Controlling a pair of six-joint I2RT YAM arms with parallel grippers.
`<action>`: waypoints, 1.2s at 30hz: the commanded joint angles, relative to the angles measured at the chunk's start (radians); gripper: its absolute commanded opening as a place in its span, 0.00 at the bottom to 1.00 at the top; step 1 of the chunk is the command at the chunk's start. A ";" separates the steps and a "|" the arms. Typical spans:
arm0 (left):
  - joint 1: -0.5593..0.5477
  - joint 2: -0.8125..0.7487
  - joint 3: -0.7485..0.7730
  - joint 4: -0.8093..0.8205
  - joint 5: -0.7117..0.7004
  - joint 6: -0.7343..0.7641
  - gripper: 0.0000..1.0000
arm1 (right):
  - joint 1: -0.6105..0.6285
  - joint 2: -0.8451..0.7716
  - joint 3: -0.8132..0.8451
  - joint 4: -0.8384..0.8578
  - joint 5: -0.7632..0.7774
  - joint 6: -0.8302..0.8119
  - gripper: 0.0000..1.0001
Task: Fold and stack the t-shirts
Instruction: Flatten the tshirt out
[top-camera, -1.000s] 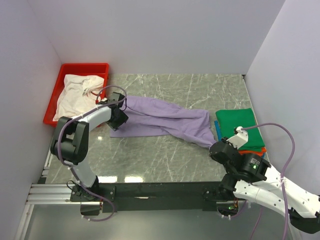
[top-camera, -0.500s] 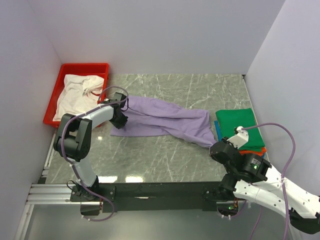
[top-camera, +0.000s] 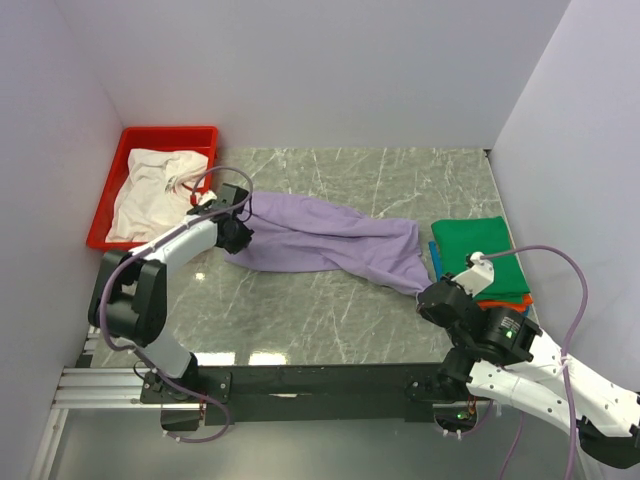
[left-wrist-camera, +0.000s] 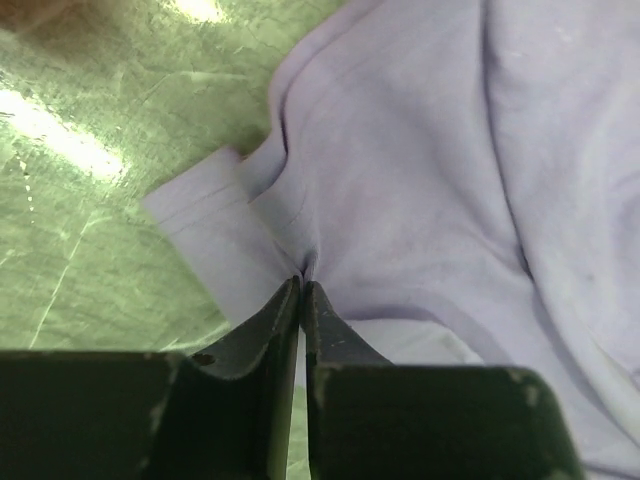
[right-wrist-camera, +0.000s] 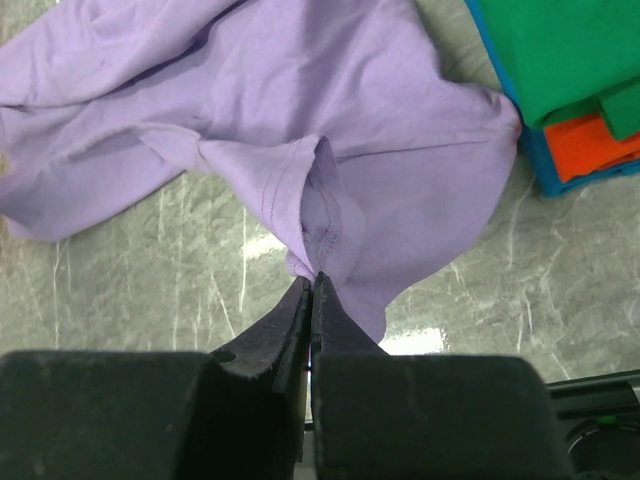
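A pale lavender t-shirt (top-camera: 320, 235) lies stretched and crumpled across the marble table between my two arms. My left gripper (top-camera: 237, 232) is shut on a pinch of its left edge, and the left wrist view shows the cloth (left-wrist-camera: 420, 150) gathered into the closed tips (left-wrist-camera: 302, 280). At the shirt's right end, my right gripper (top-camera: 425, 293) is shut on a bunched hem (right-wrist-camera: 300, 90), the tips (right-wrist-camera: 313, 276) meeting on a seam. A white t-shirt (top-camera: 155, 190) lies heaped in the red tray. Folded green (top-camera: 480, 250), orange (right-wrist-camera: 600, 145) and blue (right-wrist-camera: 560, 180) t-shirts are stacked at the right.
The red tray (top-camera: 165, 132) stands at the back left against the wall. White walls close in the table on three sides. The folded stack lies just beyond my right gripper. Bare marble (top-camera: 330, 310) lies between the lavender shirt and the arm bases.
My left gripper has closed on the lavender shirt's left edge, and the left arm's elbow has swung outward. The right arm holds still, shut on the shirt as before.
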 joint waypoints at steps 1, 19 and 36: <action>-0.005 -0.063 -0.024 0.034 0.005 0.042 0.13 | -0.007 0.007 -0.009 0.046 0.007 -0.005 0.02; -0.007 -0.303 -0.311 0.106 -0.016 0.073 0.38 | -0.007 -0.020 -0.078 0.095 -0.087 -0.017 0.04; -0.007 -0.019 -0.030 0.023 -0.029 0.039 0.41 | -0.009 -0.040 -0.060 0.052 -0.087 0.003 0.04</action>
